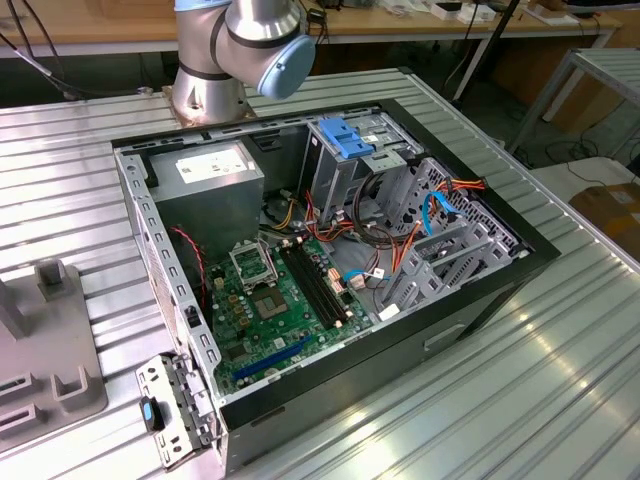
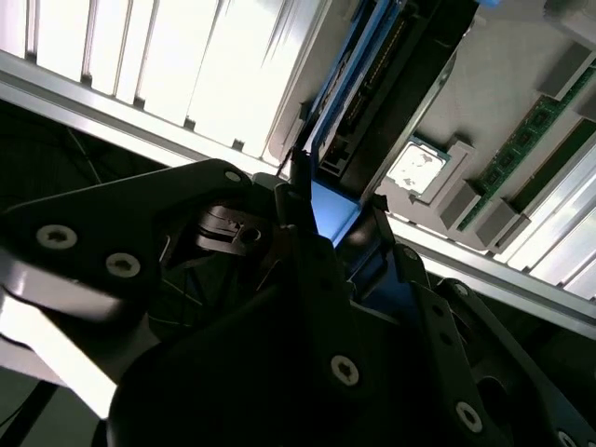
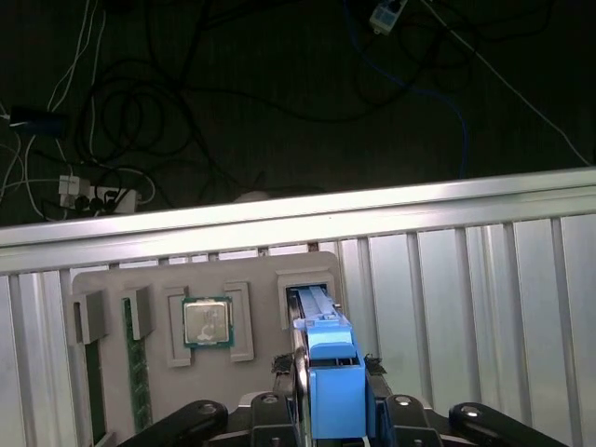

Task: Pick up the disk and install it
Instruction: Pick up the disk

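Fingers: my gripper (image 3: pixel 332 412) has its two black fingers (image 3: pixel 285 410) pressed onto opposite sides of the disk (image 3: pixel 328 349), a flat hard drive framed by a bright blue plastic carrier rail, and pinches it at one end.
Disk: it stands on edge. Its other end sits down in a narrow slot of the tray. In the second wrist view its blue rail runs out from between my black linkage.
Tray: a pale grey moulded plastic tray (image 3: pixel 265 279) lies on the table. Beside the disk's slot, a square recess holds a silver-topped processor chip (image 3: pixel 206 321). Further along, green memory sticks (image 3: pixel 133 358) lie in long slots.
Table: a ribbed silvery metal table (image 3: pixel 466 279), with tangled dark cables (image 3: pixel 186 140) on the floor past its edge.
Arm: my grey and blue arm (image 1: pixel 240 50) rises at the far side of the table in the exterior view.
Computer: an open black tower case (image 1: pixel 480 300) lies on its side just near of my base. Its green motherboard (image 1: pixel 270 300) is exposed, and a blue plastic bracket (image 1: pixel 345 140) sits atop the metal drive cage at the far end.
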Tool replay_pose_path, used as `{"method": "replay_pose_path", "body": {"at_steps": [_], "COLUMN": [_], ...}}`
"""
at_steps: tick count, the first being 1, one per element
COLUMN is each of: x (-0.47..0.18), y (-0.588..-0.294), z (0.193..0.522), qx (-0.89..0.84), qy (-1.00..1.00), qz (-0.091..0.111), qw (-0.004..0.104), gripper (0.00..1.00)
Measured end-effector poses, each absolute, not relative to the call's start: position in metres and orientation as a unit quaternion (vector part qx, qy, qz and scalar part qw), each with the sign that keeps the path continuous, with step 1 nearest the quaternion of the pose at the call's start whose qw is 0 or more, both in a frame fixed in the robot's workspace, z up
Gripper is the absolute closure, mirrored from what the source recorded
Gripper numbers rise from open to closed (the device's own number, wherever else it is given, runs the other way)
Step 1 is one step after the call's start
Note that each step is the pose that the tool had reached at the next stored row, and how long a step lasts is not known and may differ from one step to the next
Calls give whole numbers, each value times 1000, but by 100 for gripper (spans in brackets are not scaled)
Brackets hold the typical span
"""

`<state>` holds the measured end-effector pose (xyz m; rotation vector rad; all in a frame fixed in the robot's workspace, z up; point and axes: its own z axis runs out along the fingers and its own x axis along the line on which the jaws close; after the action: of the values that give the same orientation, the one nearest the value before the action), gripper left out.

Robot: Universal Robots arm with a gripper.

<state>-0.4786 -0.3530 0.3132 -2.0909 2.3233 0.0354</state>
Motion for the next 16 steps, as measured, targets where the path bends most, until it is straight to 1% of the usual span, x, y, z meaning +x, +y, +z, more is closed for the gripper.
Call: {"method": "replay_pose_path", "body": {"at_steps": [16], "x": [-479], "y": [-353], "z": [316], "qx": [-689], "qy": [725], "qz": [12], "qw": [8], "gripper": [62]}}
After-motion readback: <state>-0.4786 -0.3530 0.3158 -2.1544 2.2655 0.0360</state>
